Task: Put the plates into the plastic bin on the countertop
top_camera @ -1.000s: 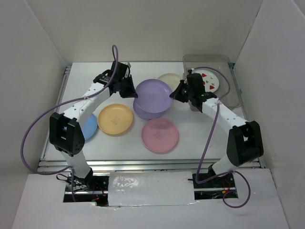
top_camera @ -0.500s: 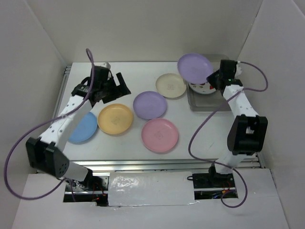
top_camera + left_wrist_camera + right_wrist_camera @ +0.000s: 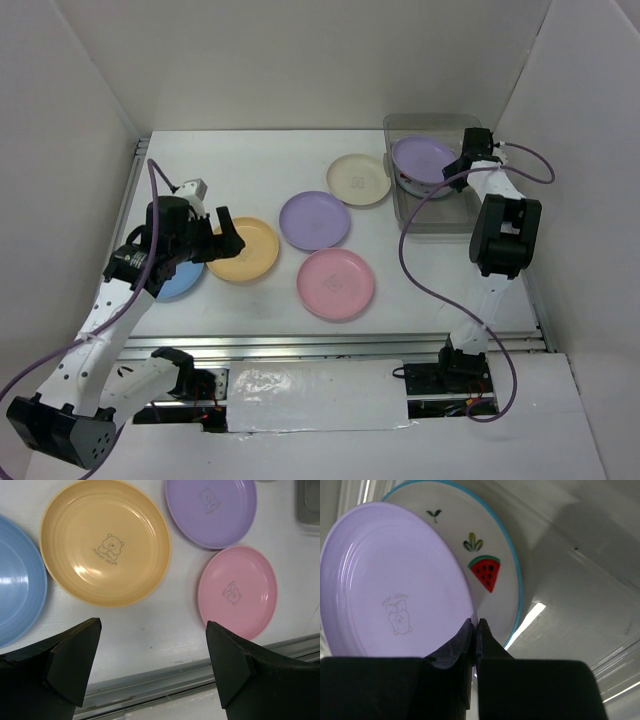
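At the far left of the bench (image 3: pixel 250 160) the blue plate (image 3: pixel 15 580) lies flat, partly covered from above by the left arm. The left hand (image 3: pixel 152 627) hovers well above the bench with its jaws spread wide and nothing between them, over the bare strip between the plates and the metal rail (image 3: pixel 150 690) at the near edge. Just right of the blue plate sits the yellow-orange plate (image 3: pixel 105 540), a small bear printed in its well. Next comes a lilac plate (image 3: pixel 314 220) near the middle of the bench, with the pink plate (image 3: pixel 336 284) just in front of it and the cream plate (image 3: pixel 359 179) just behind and to its right; none of these overlap. At the back right corner stands the plastic bin (image 3: pixel 440 218). Inside it lies the white plate (image 3: pixel 490 545), blue-rimmed with red fruit prints. The second lilac plate (image 3: pixel 395 580) lies tilted over it and hides most of it. The right hand (image 3: pixel 476 625) is pinched tight on that plate's rim, reaching into the bin from the right side.
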